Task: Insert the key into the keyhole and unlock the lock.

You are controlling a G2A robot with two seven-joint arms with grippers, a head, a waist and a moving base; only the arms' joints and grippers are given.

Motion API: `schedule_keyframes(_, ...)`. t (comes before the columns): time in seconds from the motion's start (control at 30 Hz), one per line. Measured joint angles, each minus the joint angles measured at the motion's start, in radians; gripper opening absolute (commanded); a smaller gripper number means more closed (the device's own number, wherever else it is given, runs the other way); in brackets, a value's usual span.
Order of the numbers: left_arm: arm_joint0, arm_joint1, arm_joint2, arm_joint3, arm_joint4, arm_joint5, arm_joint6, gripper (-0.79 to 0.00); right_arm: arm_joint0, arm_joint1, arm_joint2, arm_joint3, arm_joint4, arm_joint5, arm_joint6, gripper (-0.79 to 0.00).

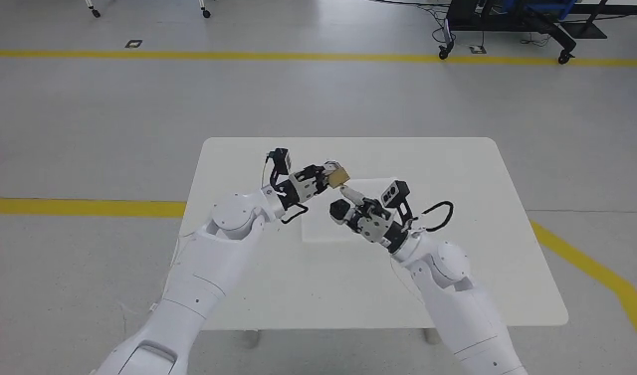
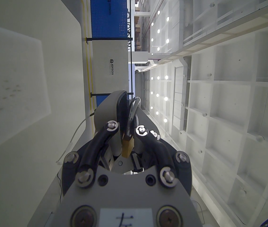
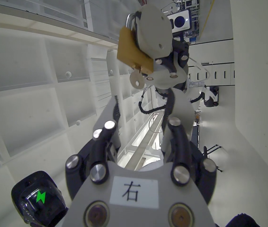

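- Above the middle of the table (image 1: 468,266), your left gripper (image 2: 129,109) is clamped on the padlock (image 2: 127,146) and holds it in the air by its shackle.
- Near it but apart, your right gripper (image 3: 145,116) is half open with nothing in it, facing the key (image 3: 137,81). The key looks seated in the keyhole, its round head sticking out of the end opposite the shackle.
- My judgement of the main risk: nothing grips the key, so one finger arriving first could knock it askew or out.
- A second risk: when you turn the key, the padlock may swivel in the left grip instead of opening.
- Use the right wrist view for the key and the keyhole end. The left wrist view instead gives you the shackle (image 2: 134,112) edge-on between the fingers. I cannot tell from either whether the shackle has released.
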Motion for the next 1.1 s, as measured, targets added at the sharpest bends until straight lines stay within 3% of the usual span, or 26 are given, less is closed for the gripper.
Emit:
schedule_keyframes(0.6, 0.002, 0.001, -0.003, -0.005, 0.024, 0.003, -0.023, -0.785, 0.005, 0.008, 0.018, 0.017, 0.058, 0.014, -0.006, -0.622)
schedule_keyframes(0.67, 0.001, 0.001, -0.003, -0.005, 0.027, 0.004, -0.025, -0.785, 0.012, 0.008, 0.008, 0.019, 0.056, 0.021, -0.007, -0.68)
schedule_keyframes(0.7, 0.001, 0.001, -0.003, -0.005, 0.027, 0.004, -0.025, -0.785, 0.014, 0.008, 0.003, 0.02, 0.055, 0.023, -0.009, -0.785)
schedule_keyframes(0.9, 0.0, 0.001, -0.004, -0.005, 0.034, -0.002, -0.032, -0.785, 0.027, 0.007, -0.001, 0.046, 0.104, 0.038, 0.001, -0.785)
schedule_keyframes(1.1, 0.001, 0.002, 0.0, -0.011, 0.054, -0.031, -0.064, -0.785, 0.031, 0.008, 0.02, 0.099, 0.264, 0.092, 0.139, -0.785)
